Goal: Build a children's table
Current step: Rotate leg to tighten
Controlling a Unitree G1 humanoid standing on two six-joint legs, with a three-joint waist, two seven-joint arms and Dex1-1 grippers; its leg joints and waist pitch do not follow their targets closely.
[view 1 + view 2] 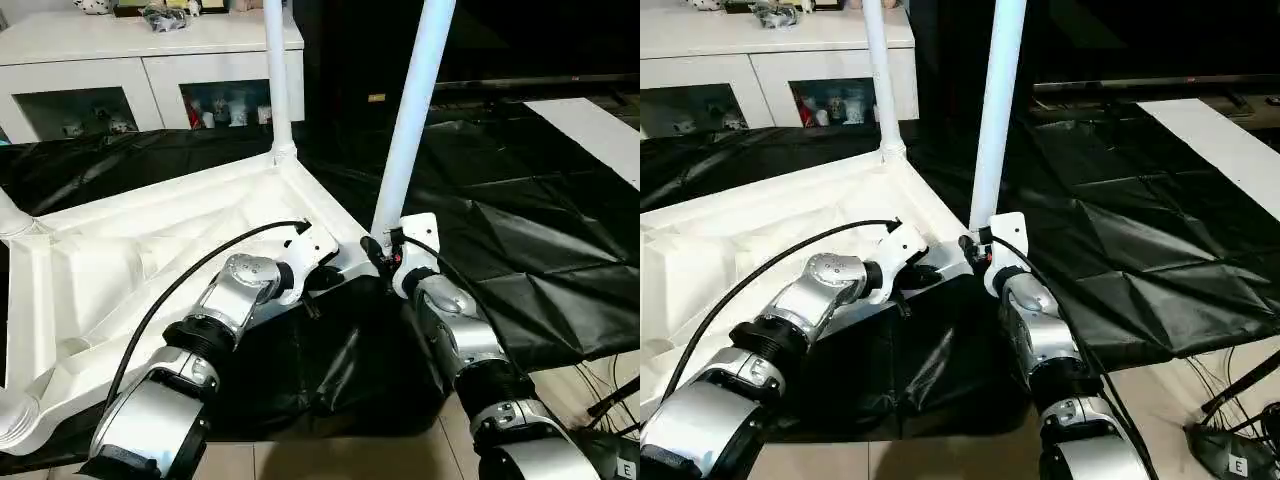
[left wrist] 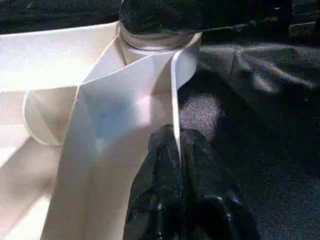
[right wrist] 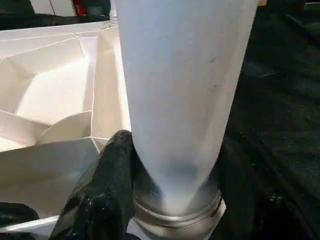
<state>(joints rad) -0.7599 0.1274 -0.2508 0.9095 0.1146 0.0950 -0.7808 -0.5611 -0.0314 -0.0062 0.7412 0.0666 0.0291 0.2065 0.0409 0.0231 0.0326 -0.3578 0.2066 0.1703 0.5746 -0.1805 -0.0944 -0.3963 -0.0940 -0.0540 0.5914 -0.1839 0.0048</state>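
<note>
Seen from the head cameras, the white tabletop (image 1: 150, 260) is laid upside down on the black-draped work table (image 1: 520, 230), with four legs (image 1: 412, 110) standing upright at its corners. In the left wrist view, the tabletop's thin rim is pinched between the left gripper (image 2: 179, 145)'s fingers. In the right wrist view, the near leg's base is clasped by the right gripper (image 3: 175, 165).

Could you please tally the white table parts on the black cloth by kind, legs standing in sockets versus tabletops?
Legs standing upright in corner sockets: 4, the far leg, the near leg and the two at the left edge
Tabletops, underside up: 1, tabletop
Total: 5
</note>
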